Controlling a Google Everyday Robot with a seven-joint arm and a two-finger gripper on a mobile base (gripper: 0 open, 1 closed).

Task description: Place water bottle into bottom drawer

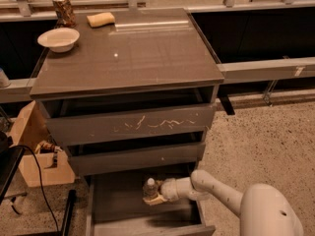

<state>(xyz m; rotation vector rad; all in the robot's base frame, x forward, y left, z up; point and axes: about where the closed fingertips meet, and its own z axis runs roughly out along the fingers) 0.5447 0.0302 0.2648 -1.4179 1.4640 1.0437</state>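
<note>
The bottom drawer (117,203) is pulled open below the cabinet, showing its grey floor. The water bottle (150,185), clear with a white cap, stands upright inside it near the back and right of the middle. My gripper (153,197) reaches in from the right on its white arm (211,188), low in the drawer. Its cream fingers (156,199) are closed around the bottle's lower part, hiding the bottle's base.
The scratched upper drawer (133,124) and the middle drawer (135,157) stick out slightly above the gripper. On the cabinet top sit a white bowl (58,38), a brownish can (63,10) and a yellow sponge (101,19). A cardboard box (32,151) and a black cable (39,181) lie at left.
</note>
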